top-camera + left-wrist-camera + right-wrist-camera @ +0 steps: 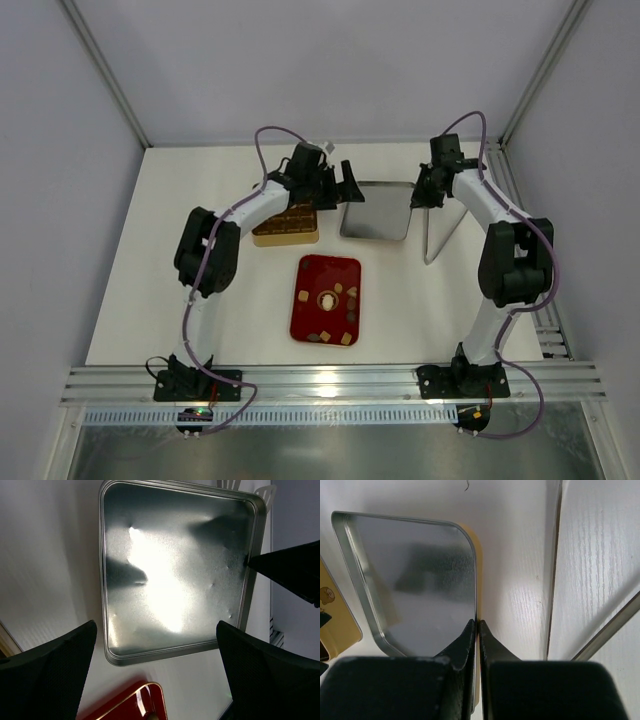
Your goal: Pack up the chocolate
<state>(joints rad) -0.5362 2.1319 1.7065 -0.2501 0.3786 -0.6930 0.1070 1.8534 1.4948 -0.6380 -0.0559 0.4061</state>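
The chocolate (pixel 327 300), several small brown, tan and cream pieces, lies on the red tray (pixel 311 318) in the middle of the table. The gold box (pixel 286 226) stands back left of it. A silver tin lid (pixel 376 212) is held up behind the tray, inside facing up. My right gripper (pixel 478 625) is shut on the lid's right rim (pixel 475 595); it also shows in the top view (pixel 418 195). My left gripper (pixel 155 675) is open and empty by the back part of the lid's left edge, and shows in the top view (pixel 340 183).
Thin metal rods (pixel 440 235) stand in a V right of the lid. A corner of the red tray (pixel 135 705) shows between the left fingers. The gold box's side (pixel 335 615) shows left of the lid in the right wrist view. White walls enclose the table.
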